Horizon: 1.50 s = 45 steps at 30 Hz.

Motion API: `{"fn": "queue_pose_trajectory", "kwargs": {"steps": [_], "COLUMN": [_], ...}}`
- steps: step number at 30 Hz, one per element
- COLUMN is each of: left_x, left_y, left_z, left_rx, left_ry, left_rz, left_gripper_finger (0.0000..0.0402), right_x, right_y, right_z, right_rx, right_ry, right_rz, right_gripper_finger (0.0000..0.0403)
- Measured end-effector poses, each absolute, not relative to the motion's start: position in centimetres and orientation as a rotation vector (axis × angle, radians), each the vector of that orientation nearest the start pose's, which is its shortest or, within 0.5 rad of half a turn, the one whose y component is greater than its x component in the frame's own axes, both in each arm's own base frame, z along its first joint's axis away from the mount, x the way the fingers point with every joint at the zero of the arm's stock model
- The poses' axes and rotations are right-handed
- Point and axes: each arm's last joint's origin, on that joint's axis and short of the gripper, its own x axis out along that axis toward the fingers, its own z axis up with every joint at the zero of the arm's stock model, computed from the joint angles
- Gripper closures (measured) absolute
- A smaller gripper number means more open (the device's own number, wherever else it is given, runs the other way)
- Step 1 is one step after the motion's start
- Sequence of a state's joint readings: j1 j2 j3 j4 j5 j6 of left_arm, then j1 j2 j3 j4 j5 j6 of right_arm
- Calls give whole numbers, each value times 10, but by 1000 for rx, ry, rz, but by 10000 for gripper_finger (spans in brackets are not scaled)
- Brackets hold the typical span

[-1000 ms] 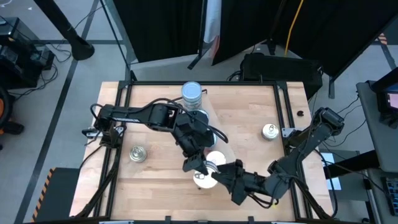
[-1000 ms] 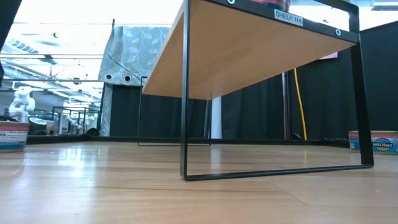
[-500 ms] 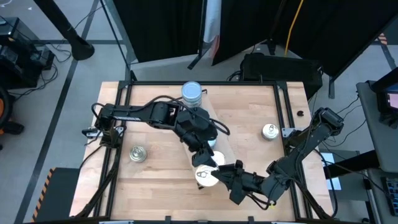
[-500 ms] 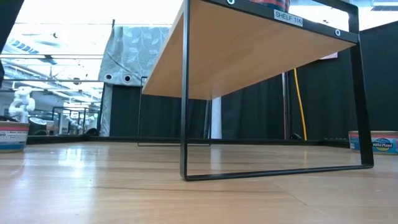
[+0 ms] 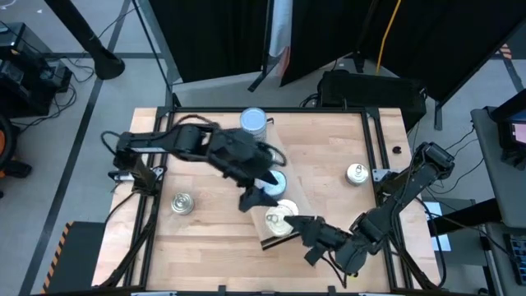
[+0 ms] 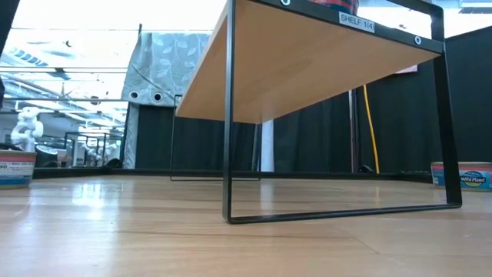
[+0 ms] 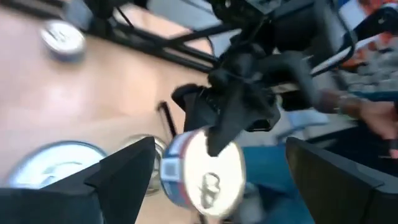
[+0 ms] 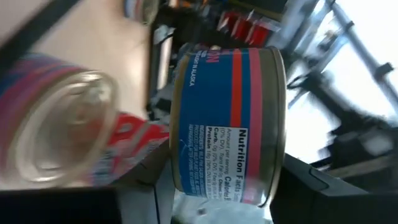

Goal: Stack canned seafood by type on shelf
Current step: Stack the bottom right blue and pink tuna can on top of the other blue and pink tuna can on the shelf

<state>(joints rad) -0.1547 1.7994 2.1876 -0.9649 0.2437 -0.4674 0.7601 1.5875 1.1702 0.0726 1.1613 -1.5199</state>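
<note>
My right gripper [image 5: 289,224] is shut on a flat tin [image 5: 278,219] with a silver pull-tab top [image 7: 205,180] and a blue-and-red label [image 8: 227,124], near the table's front middle. My left gripper [image 5: 251,198] hovers open just beyond it, its fingers [image 7: 124,174] wide on either side of the tin and clear of it. A blue-topped tin [image 5: 275,182] lies below the left gripper. A stack of tins [image 5: 253,123] stands at the far middle. The shelf [image 6: 307,61] is a raised wooden board on a dark frame. My right gripper pinches the tin between its two fingers, one finger [image 7: 219,134] lying across the pull-tab top and the other behind the tin's flat bottom. The fingers come nearly level from the table's right. The tin is lifted clear and tilted.
A silver tin [image 5: 182,202] stands on the table at the left and another [image 5: 356,173] at the right. The low view shows a tin at each side [image 6: 15,169] [image 6: 463,175]. A dark frame [image 5: 374,140] borders the wooden tabletop.
My left gripper has let go of the pull-tab tin, risen and drawn back toward the table's far side. My right gripper has taken hold of that tin and rolled its wrist. The tin has shifted slightly away from the near edge.
</note>
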Motion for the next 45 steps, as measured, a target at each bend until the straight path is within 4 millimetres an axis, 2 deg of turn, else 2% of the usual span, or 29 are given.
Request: {"fn": "queue_pose_trajectory", "kwargs": {"steps": [3, 8, 13, 18, 25, 33, 38, 45], "left_x": [339, 307, 285, 271, 257, 241, 240, 241], "left_y": [-81, -122, -161, -185, -205, -220, -230, -242], "left_z": [467, 475, 470, 458, 454, 452, 430, 388], "left_rx": [-335, -104, 57, 92, 50, 52, 66, -6], "left_ry": [620, 554, 515, 514, 502, 475, 497, 529], "left_rz": [-172, 26, 189, 287, 282, 284, 316, 387], "left_gripper_finger": [45, 45, 45, 45, 45, 45, 45, 45], "right_x": [266, 256, 254, 259, 269, 265, 260, 259], "right_y": [216, 207, 204, 199, 187, 183, 181, 176], "right_z": [284, 266, 263, 263, 263, 274, 280, 285], "right_rx": [-1697, -1589, -1507, -1476, -1372, -1314, -1291, -1232], "right_ry": [539, 641, 655, 661, 675, 646, 636, 622], "right_rz": [-161, -135, -108, -90, -39, -7, 14, 83], "right_gripper_finger": [221, 220, 222, 213, 177, 125, 109, 109]}}
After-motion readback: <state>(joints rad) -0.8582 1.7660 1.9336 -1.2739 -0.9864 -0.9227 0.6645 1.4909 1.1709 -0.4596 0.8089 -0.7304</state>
